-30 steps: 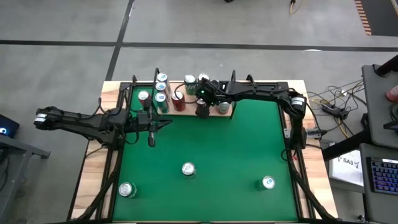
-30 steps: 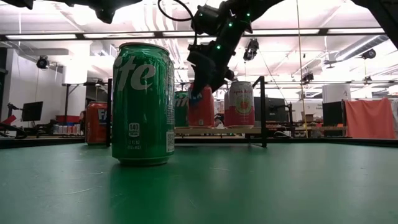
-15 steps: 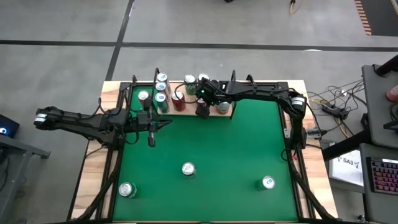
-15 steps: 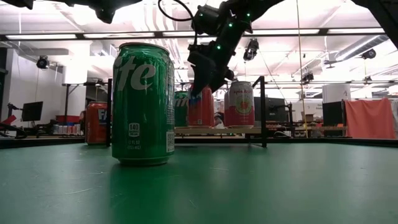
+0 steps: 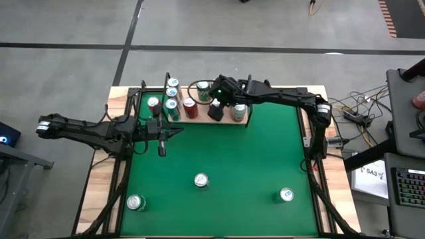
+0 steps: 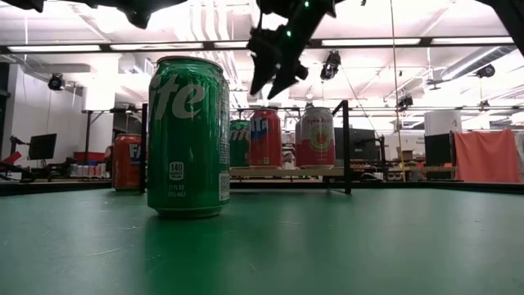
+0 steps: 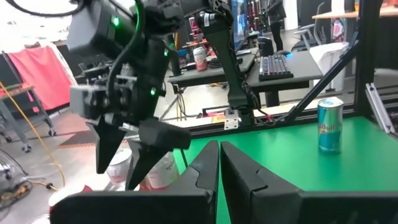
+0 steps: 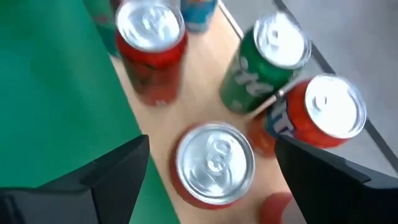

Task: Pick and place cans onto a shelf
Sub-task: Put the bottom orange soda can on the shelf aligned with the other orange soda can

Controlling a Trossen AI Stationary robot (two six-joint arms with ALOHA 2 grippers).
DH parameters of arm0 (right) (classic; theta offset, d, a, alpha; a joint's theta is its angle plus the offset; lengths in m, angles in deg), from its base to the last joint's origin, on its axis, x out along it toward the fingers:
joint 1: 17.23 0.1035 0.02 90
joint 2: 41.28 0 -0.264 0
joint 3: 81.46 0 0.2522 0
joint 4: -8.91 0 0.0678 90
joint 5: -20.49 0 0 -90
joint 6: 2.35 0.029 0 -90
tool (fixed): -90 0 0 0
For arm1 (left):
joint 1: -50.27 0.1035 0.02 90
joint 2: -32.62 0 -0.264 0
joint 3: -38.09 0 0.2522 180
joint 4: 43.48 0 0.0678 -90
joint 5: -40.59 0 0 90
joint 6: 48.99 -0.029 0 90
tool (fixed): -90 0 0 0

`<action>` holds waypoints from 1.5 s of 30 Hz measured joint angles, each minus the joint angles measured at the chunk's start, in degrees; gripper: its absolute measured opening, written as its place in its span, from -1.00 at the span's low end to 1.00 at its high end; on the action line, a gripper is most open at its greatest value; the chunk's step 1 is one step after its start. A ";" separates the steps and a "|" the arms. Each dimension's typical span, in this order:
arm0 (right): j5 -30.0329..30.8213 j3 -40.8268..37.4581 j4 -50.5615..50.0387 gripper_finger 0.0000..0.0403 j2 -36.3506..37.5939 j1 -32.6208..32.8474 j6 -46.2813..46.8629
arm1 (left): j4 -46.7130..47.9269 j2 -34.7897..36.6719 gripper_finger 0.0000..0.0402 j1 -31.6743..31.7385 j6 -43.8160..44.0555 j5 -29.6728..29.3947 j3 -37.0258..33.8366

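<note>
My right gripper [image 6: 274, 75] hangs open above the shelf [image 5: 229, 121], clear of a red can [image 6: 264, 138] that stands upright on the board straight below it. In the right wrist view that can's silver top [image 8: 214, 163] lies between my two fingers without touching them. More cans stand on the shelf: a second red one [image 8: 151, 46], a green one [image 8: 267, 62] and a red-and-blue one [image 8: 323, 109]. My left gripper [image 5: 179, 131] waits shut over the table's left part, pointing level toward the right side.
Loose cans stand on the green table: one at the near middle [image 5: 200, 180], one near left [image 5: 135, 202], one near right [image 5: 286, 194]. Several more [image 5: 171, 99] cluster on the left end of the shelf. A black wire upright [image 6: 347, 147] rises at the shelf's end.
My right gripper has risen straight up from the red can on the shelf, its fingers now clear above the can's top. The can stays standing upright on the board where it was.
</note>
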State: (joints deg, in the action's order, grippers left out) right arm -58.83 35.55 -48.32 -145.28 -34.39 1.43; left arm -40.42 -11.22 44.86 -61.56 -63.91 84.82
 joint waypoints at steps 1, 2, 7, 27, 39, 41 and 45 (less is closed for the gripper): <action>-0.14 0.54 0.03 0.67 0.18 0.31 0.58 | 0.08 0.07 -1.00 0.01 -0.51 0.00 0.00; -0.47 0.97 0.01 0.66 0.32 0.72 0.97 | 0.13 0.10 -1.00 0.01 -1.15 0.00 0.00; -2.49 1.66 -0.48 0.52 0.49 3.91 1.25 | 1.59 0.31 -1.00 0.01 -3.83 -0.15 0.00; -2.92 1.44 -10.20 -0.95 -3.17 2.45 0.08 | 4.95 0.86 -1.00 0.01 -18.53 0.04 -2.05; 0.12 1.44 -10.06 -0.96 -3.40 0.59 -0.22 | 5.58 0.86 -1.00 0.01 -16.93 0.04 -2.37; 0.84 1.44 -10.16 -0.96 -3.40 0.34 -0.51 | 5.56 0.86 -1.00 0.01 -16.25 0.04 -2.36; 1.07 1.44 -10.28 -0.96 -3.39 -0.02 -0.89 | 5.60 0.86 -1.00 0.01 -14.86 0.04 -2.37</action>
State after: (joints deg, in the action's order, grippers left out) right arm -57.77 36.99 -58.60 -148.67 -34.41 0.54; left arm -34.82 -10.36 44.87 -76.42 -63.86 82.45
